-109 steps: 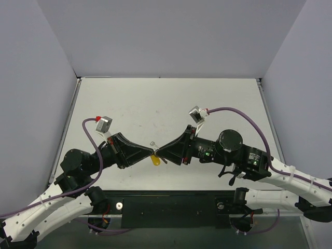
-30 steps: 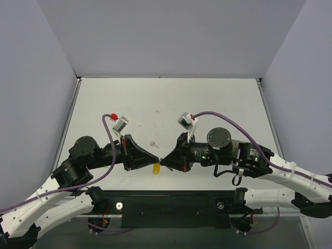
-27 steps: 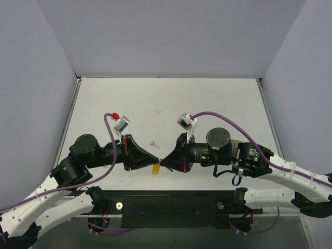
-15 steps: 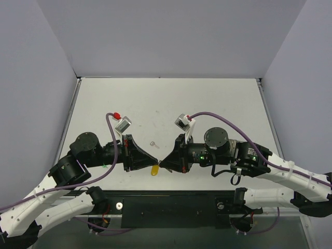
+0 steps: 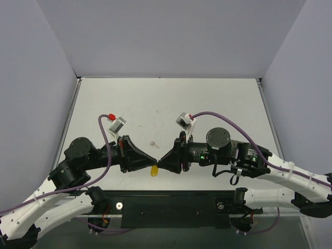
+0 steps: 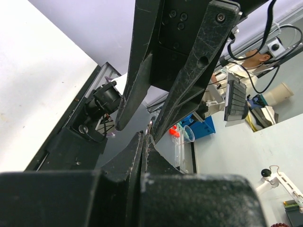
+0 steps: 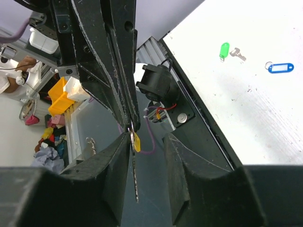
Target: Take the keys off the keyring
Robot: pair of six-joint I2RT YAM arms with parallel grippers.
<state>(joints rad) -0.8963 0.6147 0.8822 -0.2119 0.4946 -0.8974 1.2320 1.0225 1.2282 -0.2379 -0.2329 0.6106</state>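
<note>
Right fingers (image 7: 179,179) parted beside keyring (image 7: 137,142), green tag (image 7: 224,49) beyond.

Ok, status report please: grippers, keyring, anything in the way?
Left gripper shut on keyring, yellow tag hanging. Right gripper open, close beside it. Green tag, blue tag lie well clear.

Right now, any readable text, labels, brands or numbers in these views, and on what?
None readable.
yellow keyring tag: no print visible, too small to be sure.
blue tag, green tag: label windows too small to read.
background lab clutter in the wrist views: blurred, no legible text.
</note>
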